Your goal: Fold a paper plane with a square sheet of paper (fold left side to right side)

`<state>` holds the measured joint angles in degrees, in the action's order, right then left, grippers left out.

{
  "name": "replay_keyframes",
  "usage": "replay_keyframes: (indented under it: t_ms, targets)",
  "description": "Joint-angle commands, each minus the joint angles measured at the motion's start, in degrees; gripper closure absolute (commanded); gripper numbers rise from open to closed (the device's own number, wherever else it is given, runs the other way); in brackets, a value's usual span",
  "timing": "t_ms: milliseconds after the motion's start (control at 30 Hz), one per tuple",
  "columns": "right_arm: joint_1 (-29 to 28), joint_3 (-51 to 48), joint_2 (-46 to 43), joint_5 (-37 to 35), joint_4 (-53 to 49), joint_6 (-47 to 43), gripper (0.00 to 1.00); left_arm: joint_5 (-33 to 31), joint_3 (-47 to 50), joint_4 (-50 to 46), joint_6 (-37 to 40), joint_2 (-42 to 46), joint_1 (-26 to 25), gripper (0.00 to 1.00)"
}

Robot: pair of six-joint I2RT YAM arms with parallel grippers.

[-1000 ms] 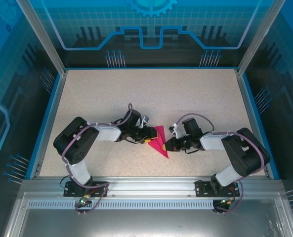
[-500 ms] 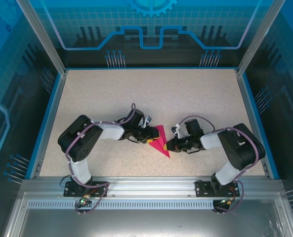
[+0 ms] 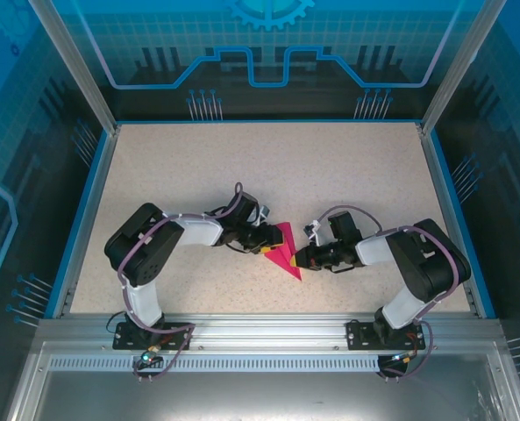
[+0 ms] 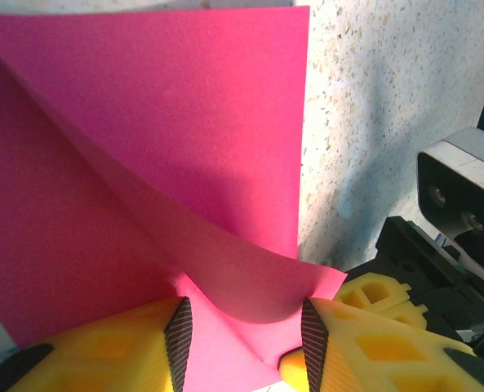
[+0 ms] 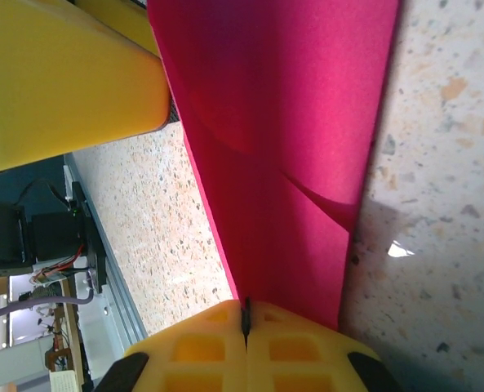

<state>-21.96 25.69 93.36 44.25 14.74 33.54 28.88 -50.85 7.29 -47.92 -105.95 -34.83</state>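
Pink paper (image 3: 285, 248) on table (image 3: 242, 167); right fingers (image 5: 299, 349) pinch, left fingers (image 4: 103, 353) straddle.

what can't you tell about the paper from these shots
- Top view: the paper is too small to read its creases; the left hand covers one edge.
- Left wrist view: frame edges cut off its left side and near corner.
- Right wrist view: the right hand hides the pinched edge.

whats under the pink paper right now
Under the raised flap of the pink paper, only another pink layer shows. The speckled table shows around it; the patch beneath is covered. The right gripper pinches one edge.
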Motion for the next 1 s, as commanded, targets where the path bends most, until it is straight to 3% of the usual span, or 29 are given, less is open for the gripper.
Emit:
replay_keyframes:
  t_ms: [0, 367, 533, 733, 967]
  targets:
    - [1.1, 0.0, 0.4, 1.9, 0.4, 0.2, 0.91, -3.1, -1.2, -4.6, 1.8, -1.6, -0.3, 0.57]
    - [1.1, 5.7, -2.6, -0.1, -8.8, -4.5, 0.61, -3.8, -1.3, -5.6, 1.8, -1.8, -0.3, 0.57]
    - [1.0, 7.8, -0.4, -1.7, -11.3, -6.1, 0.57, -3.7, -1.1, -5.5, 1.8, -1.5, -0.3, 0.57]
    - [-0.3, 9.1, 0.8, -1.6, -11.1, -6.1, 0.62, -3.7, -1.1, -5.4, 1.9, -1.5, -0.3, 0.57]
    - [-0.3, 9.6, 2.0, -2.8, -12.2, -6.9, 0.87, -3.8, -1.0, -5.5, 1.9, -1.4, -0.3, 0.57]
